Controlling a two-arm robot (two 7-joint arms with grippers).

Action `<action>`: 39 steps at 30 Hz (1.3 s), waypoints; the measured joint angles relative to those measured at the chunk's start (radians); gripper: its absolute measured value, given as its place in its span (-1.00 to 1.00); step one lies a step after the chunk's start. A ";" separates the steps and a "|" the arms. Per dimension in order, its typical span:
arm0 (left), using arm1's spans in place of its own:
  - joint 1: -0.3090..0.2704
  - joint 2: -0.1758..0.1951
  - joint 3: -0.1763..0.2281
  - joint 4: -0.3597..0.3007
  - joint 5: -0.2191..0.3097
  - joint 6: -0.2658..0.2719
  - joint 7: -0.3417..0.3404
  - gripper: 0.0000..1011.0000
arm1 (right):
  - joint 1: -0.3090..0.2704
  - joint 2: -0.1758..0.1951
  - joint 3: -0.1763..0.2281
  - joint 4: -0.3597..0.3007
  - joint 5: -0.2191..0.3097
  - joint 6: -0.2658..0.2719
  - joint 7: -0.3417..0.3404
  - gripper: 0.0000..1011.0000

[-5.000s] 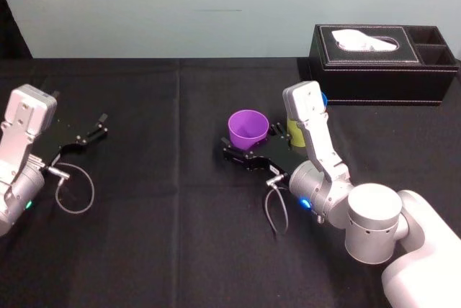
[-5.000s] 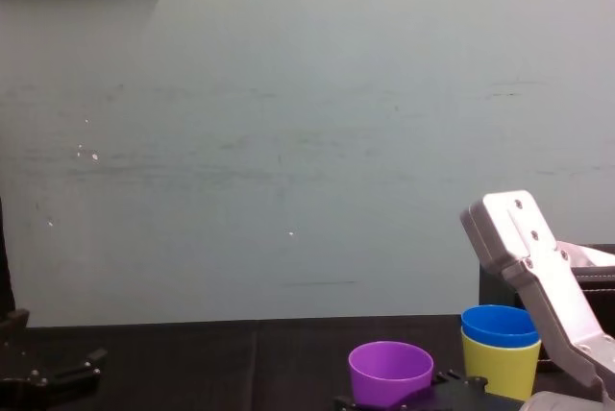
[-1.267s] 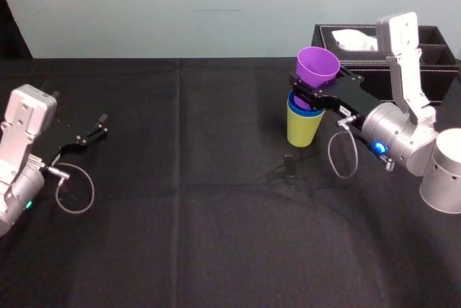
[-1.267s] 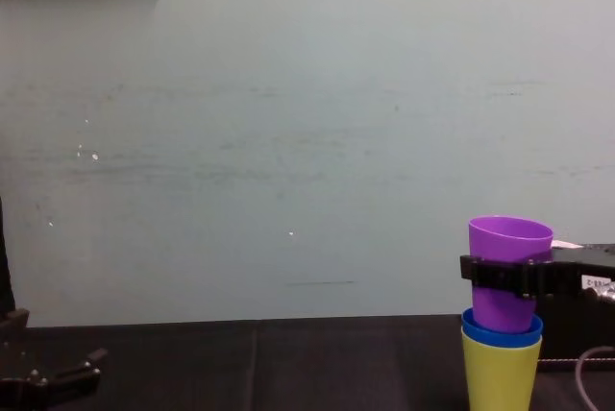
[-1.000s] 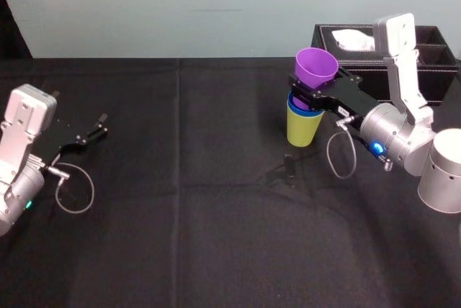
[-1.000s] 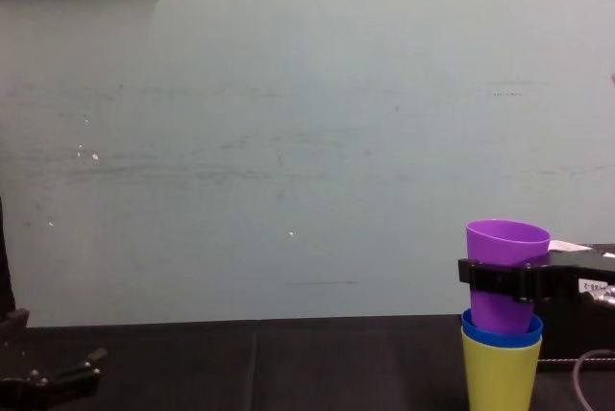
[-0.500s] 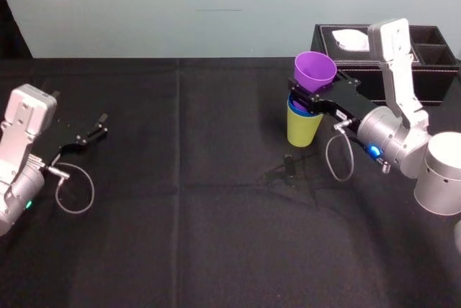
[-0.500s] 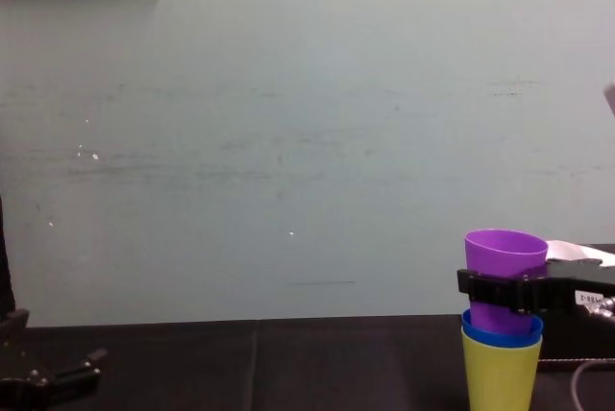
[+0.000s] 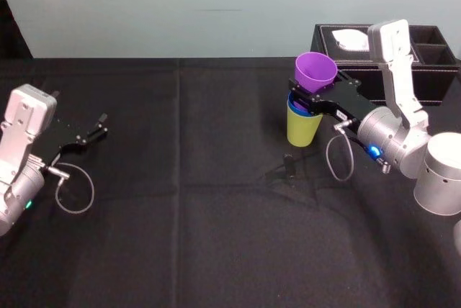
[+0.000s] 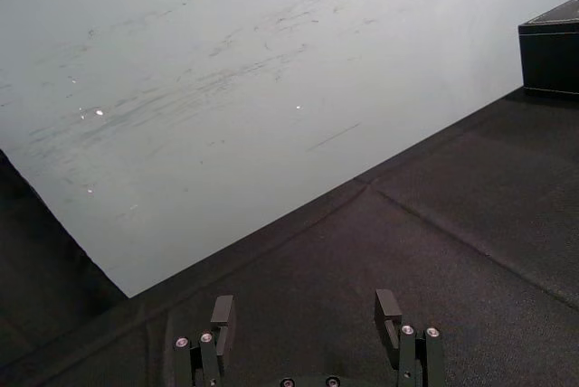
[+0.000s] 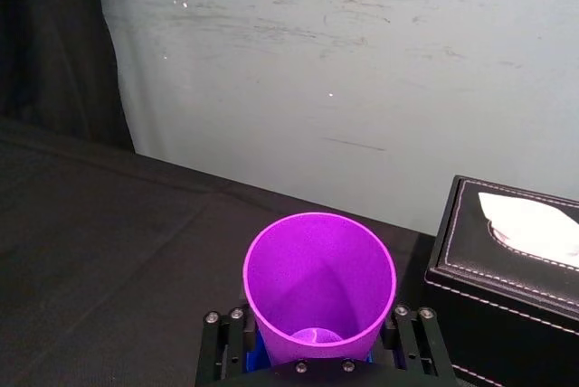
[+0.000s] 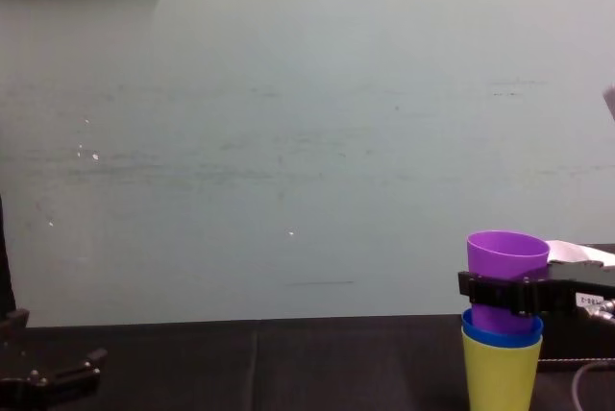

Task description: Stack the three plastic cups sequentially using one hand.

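Cloth (image 9: 180,214) is lying black and flat nearest the robot. The left gripper (image 9: 90,134) is hovering above it, far to the left of the box (image 9: 403,70). Its fingers are standing apart with nothing in them.

The right gripper (image 9: 308,94) is reaching in just in front of the box. It is squeezing the purple cup (image 9: 315,70) from both sides, a little below the rim. Under it, the yellow cup (image 9: 302,129) is standing on the cloth, just in front of the box's left end. The blue cup (image 12: 502,331) is sitting deep inside the yellow one, with just its rim peeking out. The bottom of the purple cup is dipping into the blue one, but most of it is sticking up above.

The job is looking nearly done, since the purple cup is going in last. To do it well, the gripper should be pushing straight down, holding the cup upright over the middle. It should be going slowly, so the stack is not tipping. It should be letting go only when the purple cup is sitting snug.

Farthest back, the box is standing by the wall (image 9: 216,6).
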 joint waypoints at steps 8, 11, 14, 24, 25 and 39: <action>0.000 0.000 0.000 0.000 0.000 0.000 0.000 1.00 | -0.001 0.001 0.000 -0.001 0.001 0.000 0.000 0.85; 0.000 0.000 0.000 0.000 0.000 0.000 0.000 1.00 | -0.001 0.001 0.000 -0.002 0.001 0.001 0.000 0.98; 0.000 0.000 0.000 0.000 0.000 0.000 0.000 1.00 | -0.001 0.001 0.000 -0.002 0.001 0.001 0.000 0.98; 0.000 0.000 0.000 0.000 0.000 0.000 0.000 1.00 | -0.077 0.027 0.042 -0.110 0.016 -0.031 -0.002 0.98; 0.000 0.000 0.000 0.000 0.000 0.000 0.000 1.00 | -0.086 0.029 0.047 -0.121 0.018 -0.033 -0.005 0.98; 0.000 0.000 0.000 0.000 0.000 0.000 0.000 1.00 | -0.218 0.040 0.173 -0.228 0.008 0.001 -0.119 0.98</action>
